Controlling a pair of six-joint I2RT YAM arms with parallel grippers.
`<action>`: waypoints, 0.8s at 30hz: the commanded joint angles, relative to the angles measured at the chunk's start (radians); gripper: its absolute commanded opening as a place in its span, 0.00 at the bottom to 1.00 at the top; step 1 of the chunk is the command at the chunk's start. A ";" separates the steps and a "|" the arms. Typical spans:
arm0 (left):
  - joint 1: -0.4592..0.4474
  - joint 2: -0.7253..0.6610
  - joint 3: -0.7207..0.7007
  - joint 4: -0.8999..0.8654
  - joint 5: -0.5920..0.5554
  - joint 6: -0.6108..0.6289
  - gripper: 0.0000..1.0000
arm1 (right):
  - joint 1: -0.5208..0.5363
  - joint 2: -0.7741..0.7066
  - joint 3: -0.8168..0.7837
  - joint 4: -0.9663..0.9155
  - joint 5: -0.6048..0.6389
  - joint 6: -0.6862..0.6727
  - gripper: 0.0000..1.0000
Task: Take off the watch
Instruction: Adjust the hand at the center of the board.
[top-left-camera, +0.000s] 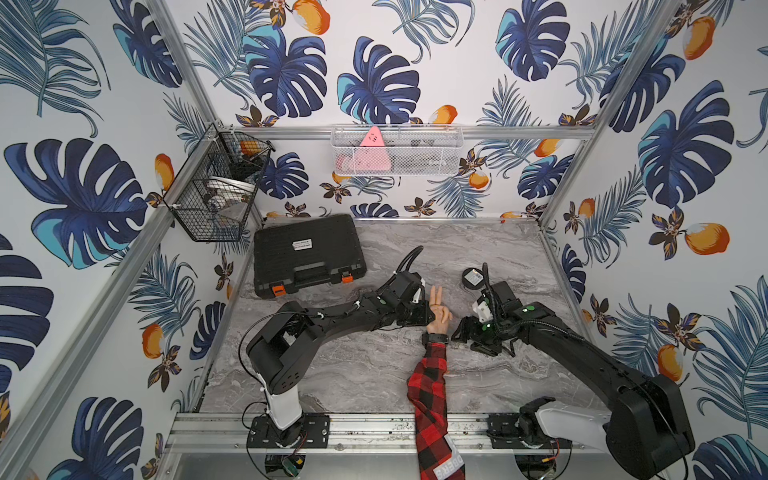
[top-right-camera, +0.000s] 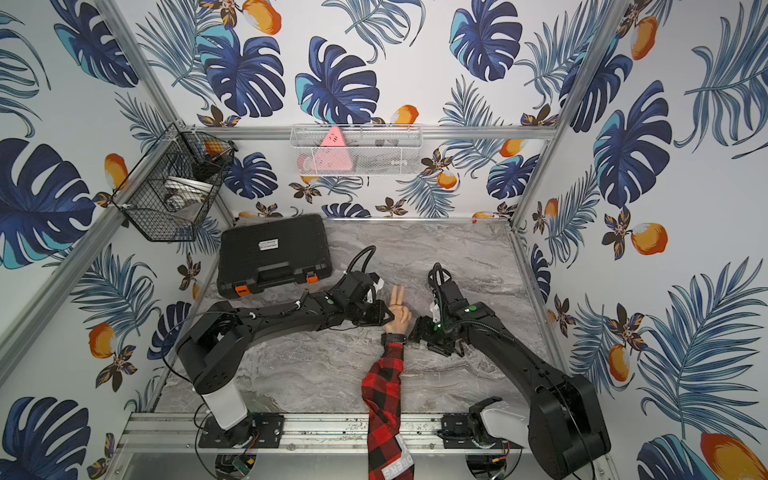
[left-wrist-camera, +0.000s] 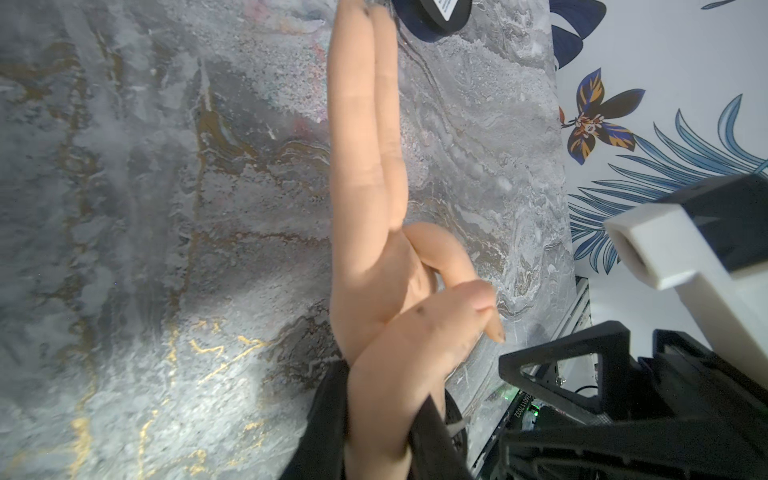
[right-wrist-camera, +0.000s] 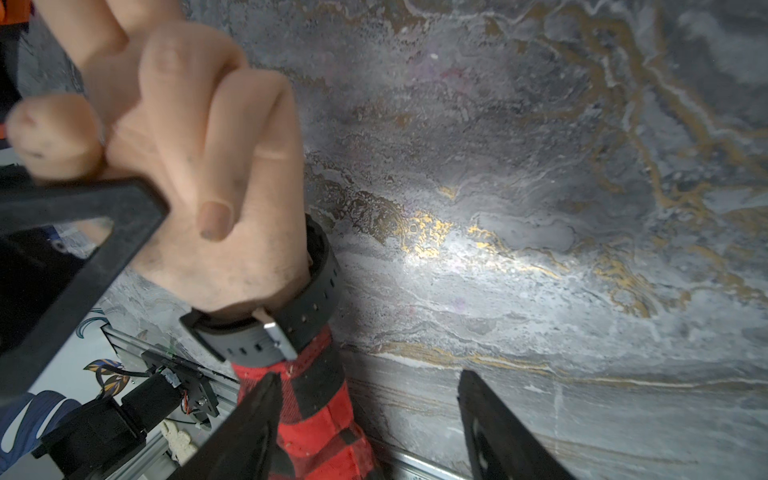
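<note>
A mannequin arm in a red plaid sleeve (top-left-camera: 430, 386) lies on the marble table, its hand (top-left-camera: 437, 318) making a V sign. The watch (top-left-camera: 436, 338) (top-right-camera: 394, 338) sits round the wrist; in the right wrist view its black strap (right-wrist-camera: 307, 316) and metal buckle (right-wrist-camera: 276, 334) face me, and the case is hidden. My left gripper (top-left-camera: 428, 318) (left-wrist-camera: 380, 386) is shut on the hand at the thumb's base, a finger on each side. My right gripper (top-left-camera: 457, 332) (right-wrist-camera: 369, 376) stands open just beside the wrist, one finger over the sleeve, holding nothing.
A closed black tool case (top-left-camera: 307, 253) lies at the back left. A round black tin (top-left-camera: 473, 277) stands just beyond the right arm. A black wire basket (top-left-camera: 216, 187) and a white mesh basket (top-left-camera: 397, 149) hang on the walls.
</note>
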 joint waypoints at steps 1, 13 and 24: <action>0.016 0.017 -0.008 0.025 0.054 0.036 0.10 | 0.012 0.010 0.008 0.010 0.012 0.018 0.70; 0.064 0.012 -0.030 -0.023 0.034 0.144 0.34 | 0.089 0.034 0.046 0.049 0.022 0.029 0.70; 0.076 -0.137 -0.020 -0.159 -0.033 0.204 0.54 | 0.126 0.069 0.153 0.041 0.090 -0.178 0.71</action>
